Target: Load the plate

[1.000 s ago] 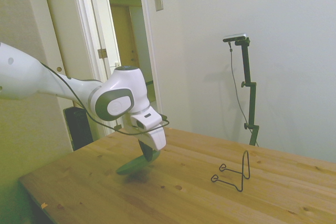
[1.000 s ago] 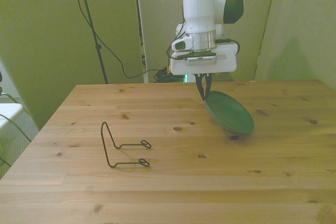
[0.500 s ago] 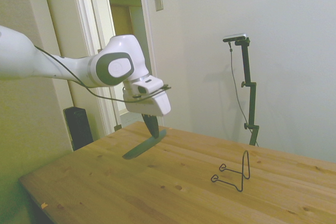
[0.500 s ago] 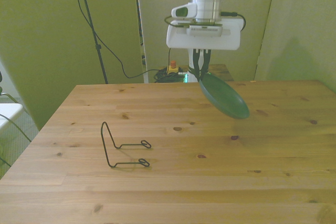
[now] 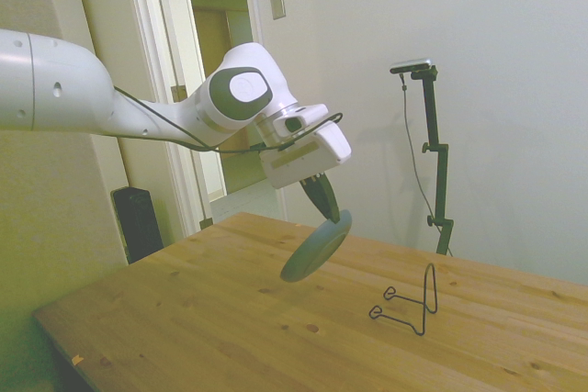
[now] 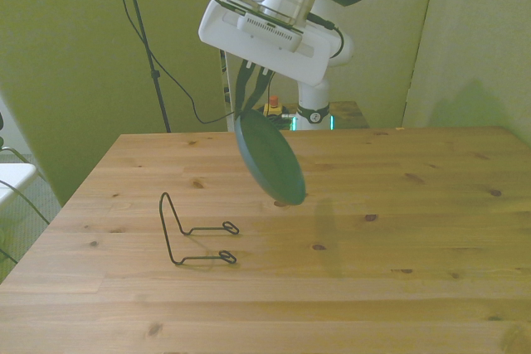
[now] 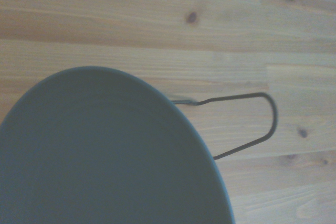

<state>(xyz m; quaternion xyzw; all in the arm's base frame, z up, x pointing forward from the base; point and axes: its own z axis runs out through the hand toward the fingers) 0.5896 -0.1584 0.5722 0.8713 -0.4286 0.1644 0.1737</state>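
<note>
Lifted higher and carried toward the front view's left since half a second ago, and tipped steeper too: the plate (image 6: 270,162) now hanging well clear of the table (image 6: 398,271), above its middle boards. Sage-green, steeply tilted, held by its upper rim, lower edge pointing down and toward the right in the front view. Pinched at that rim by the gripper (image 6: 251,95), dark fingers (image 5: 322,197) closed on the plate's edge. Seen edge-on and slanted in the side view (image 5: 315,246), between the arm and the wire stand. Filling much of the wrist view (image 7: 105,156), dark inner face toward the camera, part of the stand's loop (image 7: 252,124) showing past its rim. Standing on the table toward the front view's left, the thin black wire stand (image 6: 189,234), well apart from the plate and untouched. Behind the table in the side view, an open doorway (image 5: 216,89).
</note>
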